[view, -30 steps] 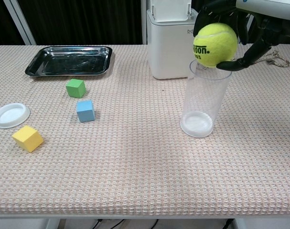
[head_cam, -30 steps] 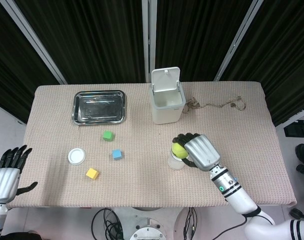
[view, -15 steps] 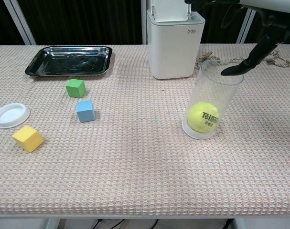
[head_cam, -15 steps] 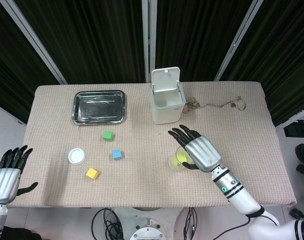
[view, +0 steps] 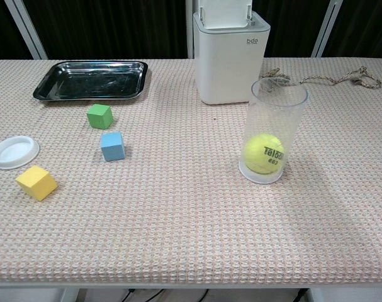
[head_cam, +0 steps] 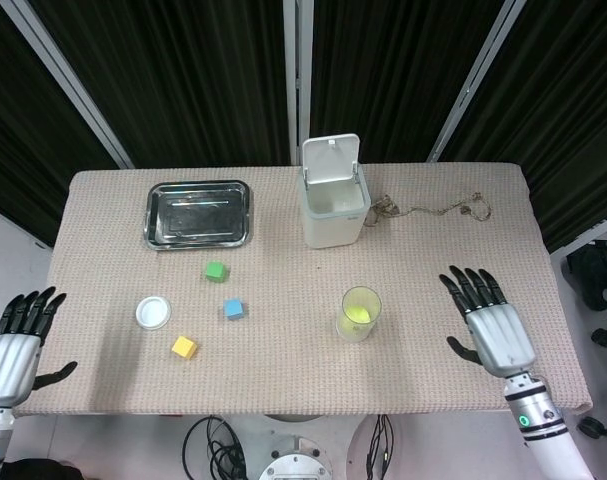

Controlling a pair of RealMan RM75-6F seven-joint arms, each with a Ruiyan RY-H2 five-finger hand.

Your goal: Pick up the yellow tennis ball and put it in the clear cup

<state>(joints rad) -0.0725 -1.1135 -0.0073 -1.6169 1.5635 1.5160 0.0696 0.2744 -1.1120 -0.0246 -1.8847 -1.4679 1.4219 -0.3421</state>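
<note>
1. A table (view: 178, 239) covered in beige woven cloth carries a steel tray (view: 92, 80), a white lidded bin (view: 228, 56) and a length of rope (view: 329, 77).
2. Green (view: 99, 116), blue (view: 112, 145) and yellow (view: 36, 182) cubes, a white round lid (view: 13, 151) and a clear plastic cup (view: 271, 135) stand nearer the front.

Head view looks steeply down at a slant; chest view faces the table (view: 178, 226) low.

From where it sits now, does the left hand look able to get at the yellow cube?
Probably yes. The left hand is open at the table's near left edge, and the yellow cube lies on bare cloth nearby, with only the white lid close, off to the side.
</note>
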